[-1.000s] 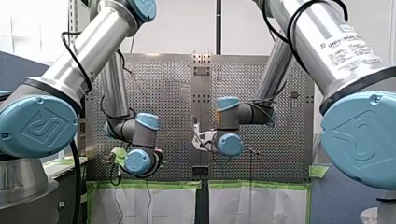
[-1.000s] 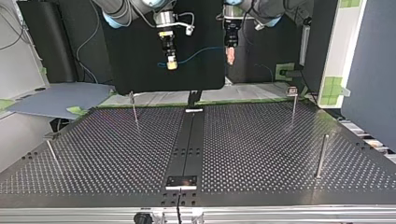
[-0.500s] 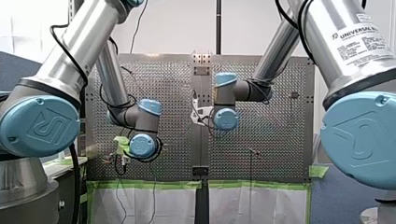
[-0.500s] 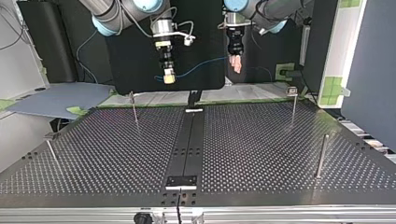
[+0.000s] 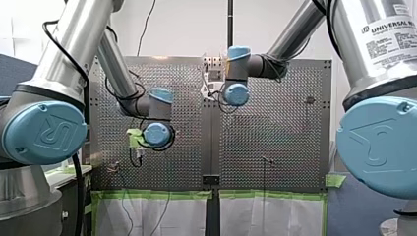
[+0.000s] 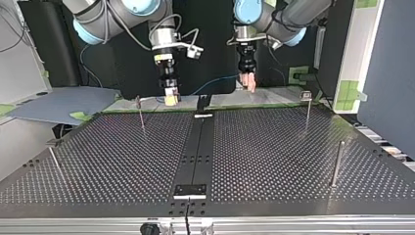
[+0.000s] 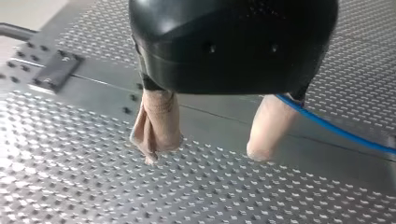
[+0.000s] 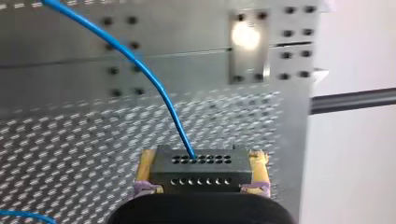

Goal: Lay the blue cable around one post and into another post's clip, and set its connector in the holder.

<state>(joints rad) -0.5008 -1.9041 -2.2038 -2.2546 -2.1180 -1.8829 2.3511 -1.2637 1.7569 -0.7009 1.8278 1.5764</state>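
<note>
In the right wrist view my right gripper (image 8: pixel 201 184) is shut on a black connector (image 8: pixel 201 167), its yellow pads on both sides. The blue cable (image 8: pixel 154 79) rises from the connector over the plate. In the top view this gripper (image 6: pixel 170 97) hangs just above the table's far edge, and the blue cable (image 6: pixel 213 82) runs from it to my left gripper (image 6: pixel 249 84). In the left wrist view my left gripper (image 7: pixel 210 147) is open with nothing between its beige pads (image 7: pixel 156 123). There the cable (image 7: pixel 336 131) passes close beside one finger.
Thin posts stand on the perforated table (image 6: pixel 274 156): one at the top view's far left (image 6: pixel 141 113), two at its right (image 6: pixel 307 111) (image 6: pixel 336 164), one near left (image 6: pixel 53 157). A small plate (image 6: pixel 191 191) sits on the centre strip near the front edge.
Both arms have moved toward the table's far edge in the top view. The right gripper carried the connector and cable along. Neither gripper's grip has changed.
</note>
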